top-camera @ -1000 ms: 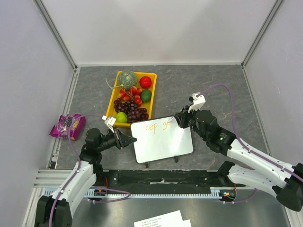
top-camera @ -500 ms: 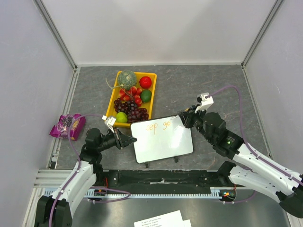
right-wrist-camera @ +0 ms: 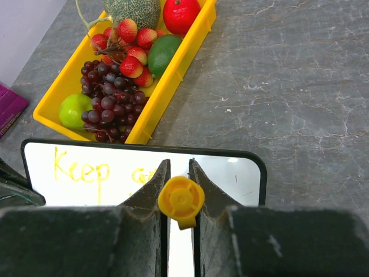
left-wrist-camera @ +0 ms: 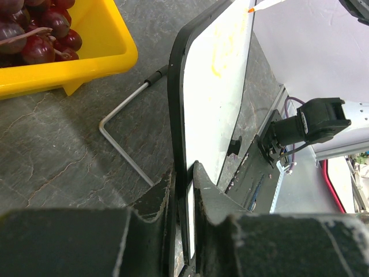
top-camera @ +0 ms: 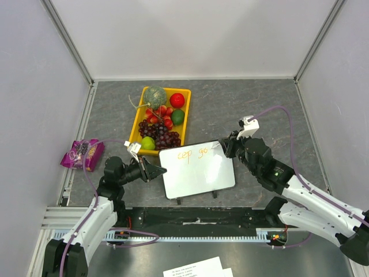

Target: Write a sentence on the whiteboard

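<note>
Glossy whiteboard (top-camera: 198,170) (dark frame), shiny plastic yellow tray (right-wrist-camera: 163,98) — on matt, stone-patterned table (top-camera: 248,104).

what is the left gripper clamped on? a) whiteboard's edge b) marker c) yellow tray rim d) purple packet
a: the left gripper is shut on the dark frame edge of the whiteboard; the marker sits in the right gripper.

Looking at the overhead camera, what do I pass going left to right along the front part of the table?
In order: purple snack packet → left tool, clamped on the board's left edge → whiteboard → right tool, holding the marker.
</note>
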Controlling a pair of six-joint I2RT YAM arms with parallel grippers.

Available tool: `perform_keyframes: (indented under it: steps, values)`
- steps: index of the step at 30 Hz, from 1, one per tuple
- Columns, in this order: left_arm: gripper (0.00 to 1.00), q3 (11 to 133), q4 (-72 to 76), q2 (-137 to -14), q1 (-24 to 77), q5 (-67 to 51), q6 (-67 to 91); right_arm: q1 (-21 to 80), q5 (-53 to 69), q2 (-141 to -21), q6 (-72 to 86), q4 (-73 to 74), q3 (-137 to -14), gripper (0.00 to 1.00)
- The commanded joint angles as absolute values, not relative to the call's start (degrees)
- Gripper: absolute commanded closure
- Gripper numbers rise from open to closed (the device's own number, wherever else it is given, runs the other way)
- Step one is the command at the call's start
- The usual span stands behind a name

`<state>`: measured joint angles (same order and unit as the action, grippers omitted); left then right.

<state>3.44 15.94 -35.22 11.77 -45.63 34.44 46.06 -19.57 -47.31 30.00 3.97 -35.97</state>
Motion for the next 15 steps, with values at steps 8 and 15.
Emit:
perform_keyframes:
  steps: [8,15]
  values:
    - [0.98,3.52,17.14,-34.89,11.69,-44.38,32.25,45.7,-21.54,-48.16,30.06,0.79,-34.89,1.0]
    - [0.98,3.52,17.14,-34.98,11.78,-44.38,32.26,45.7,-18.46,-48.87,29.71,0.44,-35.07,1.0]
